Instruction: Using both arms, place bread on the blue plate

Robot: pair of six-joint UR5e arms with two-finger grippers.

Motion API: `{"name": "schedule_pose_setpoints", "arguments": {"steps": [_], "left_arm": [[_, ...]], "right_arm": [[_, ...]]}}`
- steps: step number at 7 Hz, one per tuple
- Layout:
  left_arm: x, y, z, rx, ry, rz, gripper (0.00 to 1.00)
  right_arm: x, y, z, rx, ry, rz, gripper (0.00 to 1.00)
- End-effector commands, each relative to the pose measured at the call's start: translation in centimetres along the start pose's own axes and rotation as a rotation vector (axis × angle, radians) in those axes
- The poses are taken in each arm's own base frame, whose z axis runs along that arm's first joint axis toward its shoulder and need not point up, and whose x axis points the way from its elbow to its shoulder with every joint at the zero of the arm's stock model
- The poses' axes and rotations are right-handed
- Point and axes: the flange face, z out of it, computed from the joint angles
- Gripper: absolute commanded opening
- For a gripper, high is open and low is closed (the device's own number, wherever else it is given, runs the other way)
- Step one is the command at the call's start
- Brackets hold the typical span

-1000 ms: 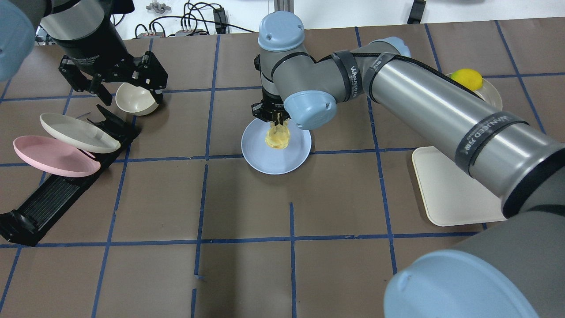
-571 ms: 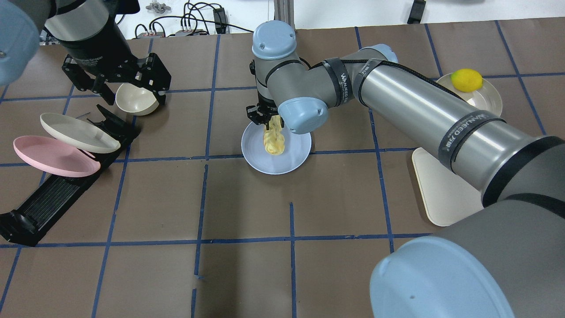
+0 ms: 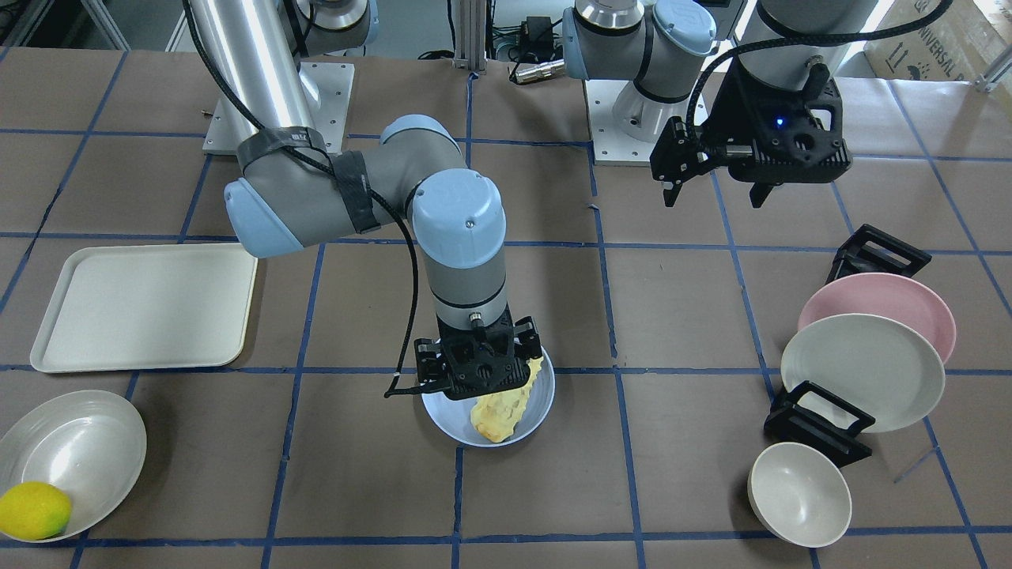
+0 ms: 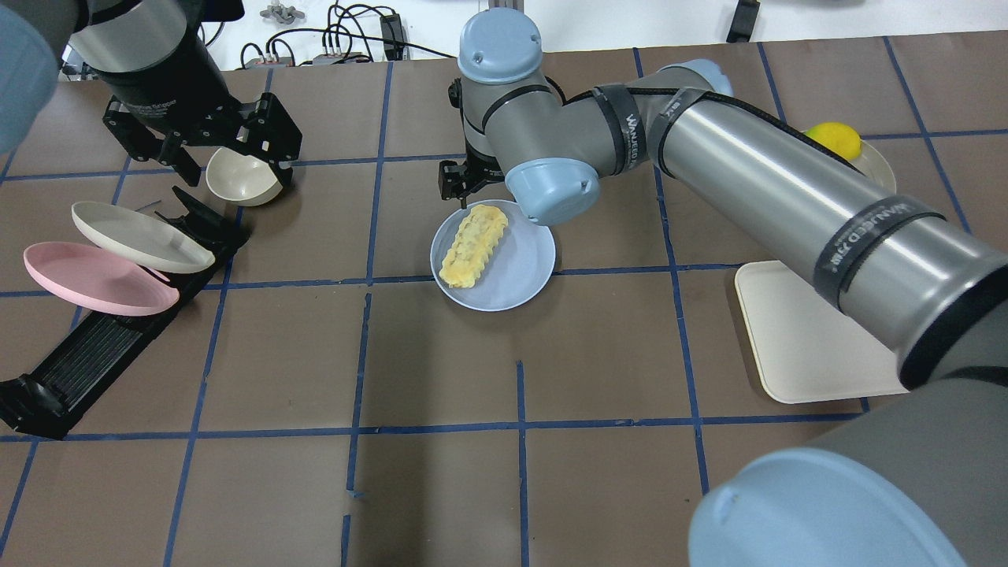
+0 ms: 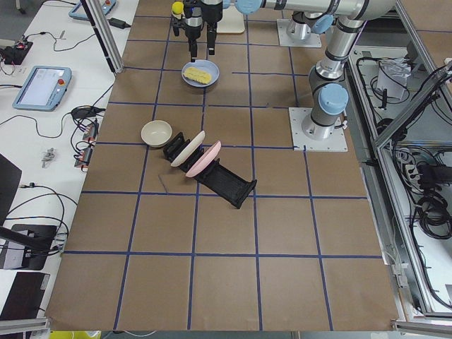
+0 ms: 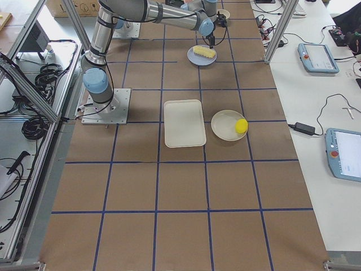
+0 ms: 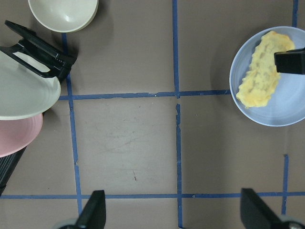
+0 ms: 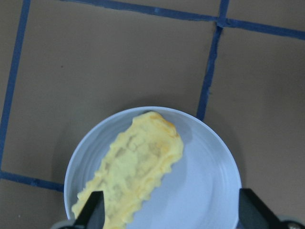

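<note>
The pale yellow bread (image 4: pixel 472 246) lies flat on the blue plate (image 4: pixel 516 272), slanted across its left half. It also shows in the front view (image 3: pixel 500 411) and the right wrist view (image 8: pixel 136 176). My right gripper (image 4: pixel 472 189) is open and empty, just above the plate's far edge, with its fingertips (image 8: pixel 94 210) wide apart over the plate (image 8: pixel 205 191). My left gripper (image 4: pixel 232 161) is open and empty, high over the far left. Its wrist view shows the bread (image 7: pixel 259 71) on the plate (image 7: pixel 281 107) off to the right.
A cream bowl (image 4: pixel 240 179) sits beyond my left gripper. A cream-white plate (image 4: pixel 138 236) and a pink plate (image 4: pixel 94 279) lean in a black rack (image 4: pixel 87 358). A cream tray (image 4: pixel 803 339) lies at right. A lemon (image 4: pixel 836 140) sits on a cream dish behind my right arm.
My right gripper held the bread hanging on end over the blue plate. Now the bread lies flat on the plate and the gripper is open and drawn back. My left arm barely moved.
</note>
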Motion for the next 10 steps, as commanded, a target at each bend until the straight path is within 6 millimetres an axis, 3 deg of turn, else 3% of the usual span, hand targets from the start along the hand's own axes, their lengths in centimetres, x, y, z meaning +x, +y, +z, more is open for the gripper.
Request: {"name": "schedule_pose_setpoints", "arguments": {"steps": [1, 2, 4, 5, 6, 8, 10], "left_arm": [[0.1, 0.0, 0.0, 0.000, 0.007, -0.013, 1.00], [0.1, -0.1, 0.1, 0.000, 0.008, -0.015, 1.00], [0.1, -0.2, 0.1, 0.001, 0.008, -0.015, 1.00], [0.1, -0.2, 0.0, 0.003, 0.008, -0.015, 1.00], [0.1, -0.2, 0.0, 0.004, 0.008, -0.015, 1.00], [0.1, -0.1, 0.0, 0.004, 0.008, -0.015, 1.00], [0.1, 0.0, -0.1, 0.006, 0.006, -0.015, 1.00]], "right_arm": [[6.0, 0.5, -5.1, -0.022, 0.071, -0.066, 0.99], [11.0, 1.3, -8.5, -0.092, 0.081, -0.033, 0.99], [17.5, 5.2, -16.3, -0.168, 0.110, -0.016, 0.99], [20.1, 7.2, -18.8, -0.204, 0.125, 0.005, 0.99], [21.4, 8.4, -19.6, -0.228, 0.108, 0.019, 0.99], [20.9, 9.3, -18.4, -0.263, 0.097, 0.022, 0.99], [20.5, 9.2, -18.4, -0.258, 0.053, -0.014, 1.00]]}}
